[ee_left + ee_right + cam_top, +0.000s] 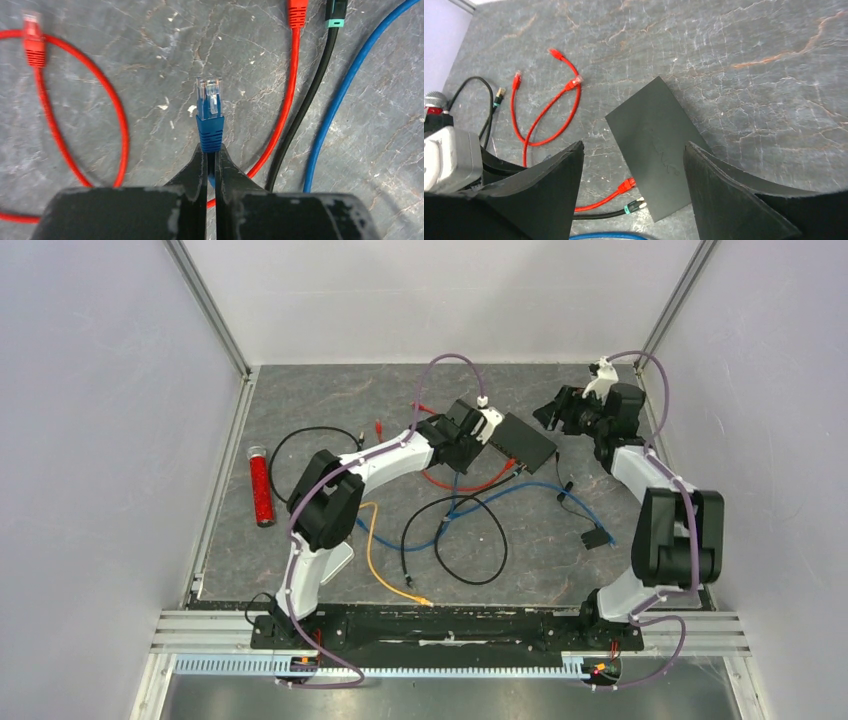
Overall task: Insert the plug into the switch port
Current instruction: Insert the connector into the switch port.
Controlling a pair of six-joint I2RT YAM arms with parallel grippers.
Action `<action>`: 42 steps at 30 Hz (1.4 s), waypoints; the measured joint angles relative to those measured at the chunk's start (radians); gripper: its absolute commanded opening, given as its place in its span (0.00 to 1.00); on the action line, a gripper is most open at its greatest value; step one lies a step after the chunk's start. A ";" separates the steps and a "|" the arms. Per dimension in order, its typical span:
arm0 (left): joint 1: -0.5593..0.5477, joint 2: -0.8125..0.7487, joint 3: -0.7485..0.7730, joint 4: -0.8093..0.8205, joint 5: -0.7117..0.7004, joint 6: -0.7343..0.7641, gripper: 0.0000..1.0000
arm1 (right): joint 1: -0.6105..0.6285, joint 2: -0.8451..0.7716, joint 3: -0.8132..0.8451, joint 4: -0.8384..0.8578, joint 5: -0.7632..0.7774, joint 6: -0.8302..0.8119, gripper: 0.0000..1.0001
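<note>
My left gripper point(210, 150) is shut on the boot of a blue network plug point(209, 107), whose clear tip points forward just above the grey floor. The black switch point(515, 440) lies flat at the back centre, with the left gripper point(465, 435) just to its left. The switch is out of the left wrist view. My right gripper point(633, 144) is open and empty, hovering behind and to the right of the switch point(656, 145); in the top view it point(555, 410) sits at the switch's right end. A red plug point(626, 185) and a black plug point(636, 205) lie at the switch's near edge.
A red cable point(292, 75), a black cable point(320, 90) and the blue cable point(345, 90) run right of the held plug. A loose red plug point(34, 40) lies left. A black cable loop point(470, 540), a yellow cable point(385, 560) and a red tube point(261, 485) lie nearer.
</note>
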 measured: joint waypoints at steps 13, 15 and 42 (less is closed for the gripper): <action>-0.008 0.163 0.084 0.041 0.142 -0.109 0.02 | -0.005 0.350 0.304 -0.192 -0.054 -0.117 0.72; -0.008 0.187 0.106 0.044 0.156 -0.121 0.02 | -0.005 0.386 0.338 -0.206 -0.071 -0.134 0.72; -0.010 0.296 0.277 0.024 0.192 -0.171 0.26 | -0.005 0.578 0.497 -0.357 -0.194 -0.224 0.68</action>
